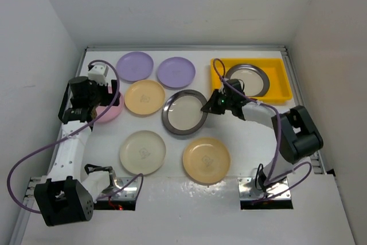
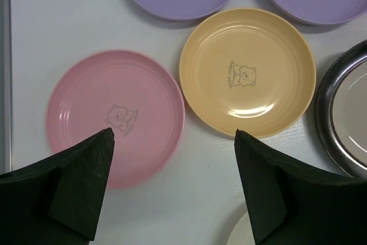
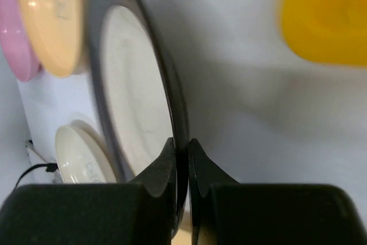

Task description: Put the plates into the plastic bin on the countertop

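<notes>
My right gripper [image 1: 206, 106] is shut on the right rim of a dark metallic-rimmed plate [image 1: 183, 113] with a cream centre, at mid table; the wrist view shows its rim [image 3: 172, 101] pinched between my fingers. A second dark-rimmed plate [image 1: 247, 80] lies in the yellow plastic bin [image 1: 276, 87] at back right. My left gripper [image 1: 98, 97] is open, hovering over the pink plate [image 2: 114, 116] at the left. Beside it lies a yellow-orange plate [image 2: 248, 72]. Two lilac plates [image 1: 135, 66] [image 1: 176, 72] lie at the back. A cream plate [image 1: 143, 152] and another yellow-orange plate [image 1: 206, 159] lie in front.
The white countertop [image 1: 252, 136] is walled by white panels on three sides. Purple cables loop from both arms. The arm bases [image 1: 265, 190] sit at the near edge.
</notes>
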Controlling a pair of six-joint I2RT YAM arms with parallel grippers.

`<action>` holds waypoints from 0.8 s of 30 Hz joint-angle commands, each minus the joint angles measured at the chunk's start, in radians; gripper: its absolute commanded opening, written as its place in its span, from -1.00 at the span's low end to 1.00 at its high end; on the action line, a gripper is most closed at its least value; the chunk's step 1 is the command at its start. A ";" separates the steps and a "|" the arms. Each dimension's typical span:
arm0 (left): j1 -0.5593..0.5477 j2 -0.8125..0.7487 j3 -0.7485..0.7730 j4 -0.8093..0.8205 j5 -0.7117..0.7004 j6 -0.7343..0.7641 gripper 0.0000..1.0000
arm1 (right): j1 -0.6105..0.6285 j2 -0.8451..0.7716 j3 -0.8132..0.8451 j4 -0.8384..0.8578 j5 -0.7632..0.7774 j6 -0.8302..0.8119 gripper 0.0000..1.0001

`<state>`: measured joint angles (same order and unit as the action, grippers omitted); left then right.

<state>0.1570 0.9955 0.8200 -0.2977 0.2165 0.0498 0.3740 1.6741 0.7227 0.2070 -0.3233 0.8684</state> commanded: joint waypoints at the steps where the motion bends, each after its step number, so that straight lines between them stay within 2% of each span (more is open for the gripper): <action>1: 0.010 0.034 0.018 0.061 0.070 0.024 0.72 | 0.011 -0.138 0.187 -0.165 0.066 -0.160 -1.00; 4: 0.010 0.092 0.042 0.072 0.070 0.045 0.69 | -0.081 -0.197 0.321 -0.124 -0.008 -0.074 -1.00; 5: 0.010 0.109 0.057 0.081 0.070 0.045 0.69 | -0.108 -0.206 0.333 -0.097 -0.022 -0.051 -1.00; 7: 0.010 0.158 0.071 0.092 0.080 0.045 0.67 | -0.249 -0.201 0.348 -0.077 -0.045 0.010 -1.00; 11: 0.001 0.248 0.129 0.092 0.101 0.055 0.64 | -0.481 -0.148 0.317 -0.031 -0.022 0.027 -1.00; 14: -0.008 0.301 0.179 0.092 0.130 0.055 0.64 | -0.588 -0.090 0.342 -0.044 -0.049 0.015 -1.00; 18: -0.008 0.397 0.247 0.092 0.162 0.065 0.64 | -0.655 0.014 0.383 -0.017 -0.071 -0.002 -1.00; 24: -0.008 0.456 0.291 0.092 0.150 0.076 0.64 | -0.679 0.107 0.440 -0.043 -0.020 -0.005 -1.00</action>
<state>0.1558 1.4433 1.0653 -0.2302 0.3519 0.1101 -0.3180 1.8050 1.0576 0.0261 -0.2756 0.8402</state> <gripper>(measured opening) 0.821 0.057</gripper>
